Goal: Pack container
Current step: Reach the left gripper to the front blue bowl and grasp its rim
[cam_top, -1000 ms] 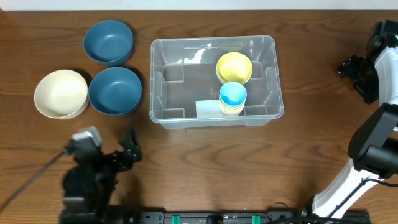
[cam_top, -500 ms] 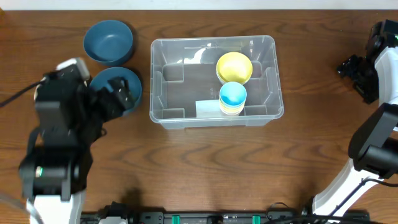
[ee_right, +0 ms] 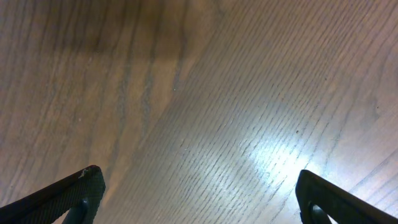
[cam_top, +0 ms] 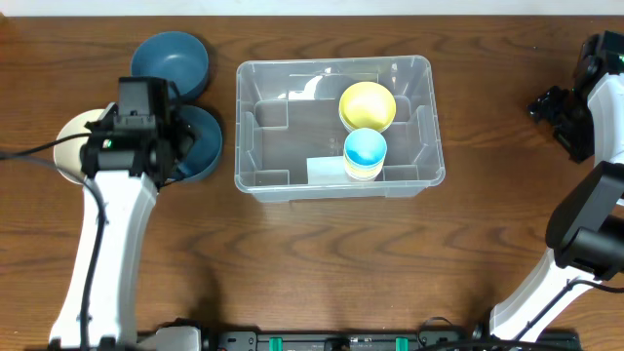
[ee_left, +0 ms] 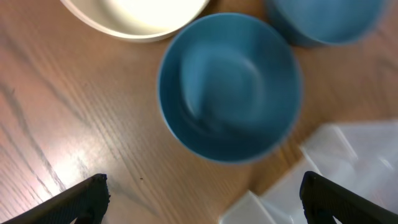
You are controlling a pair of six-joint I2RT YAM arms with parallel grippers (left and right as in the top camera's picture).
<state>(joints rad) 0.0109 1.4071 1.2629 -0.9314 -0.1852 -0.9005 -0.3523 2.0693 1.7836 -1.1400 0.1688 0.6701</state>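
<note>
The container [cam_top: 331, 64], a large clear plastic bin, stands mid-table and holds a yellow bowl [cam_top: 367, 105] and a light blue cup [cam_top: 366, 149] on a stack. My left gripper [cam_top: 168, 144] is open and empty, hovering above the near blue bowl [cam_top: 203, 141]. In the left wrist view that blue bowl [ee_left: 229, 87] lies ahead of my gripper [ee_left: 202, 200], with the container's corner [ee_left: 339, 177] at the lower right. My right gripper [cam_top: 563, 105] is open and empty at the far right, over bare wood [ee_right: 199, 112].
A second blue bowl [cam_top: 174, 60] sits behind the near one, and a cream bowl [cam_top: 68, 146] sits to its left, partly hidden by my left arm. Both show at the top of the left wrist view [ee_left: 326, 18] [ee_left: 140, 15].
My left arm has swung from the table's front edge back to hover over the near blue bowl. The right arm has not moved.
</note>
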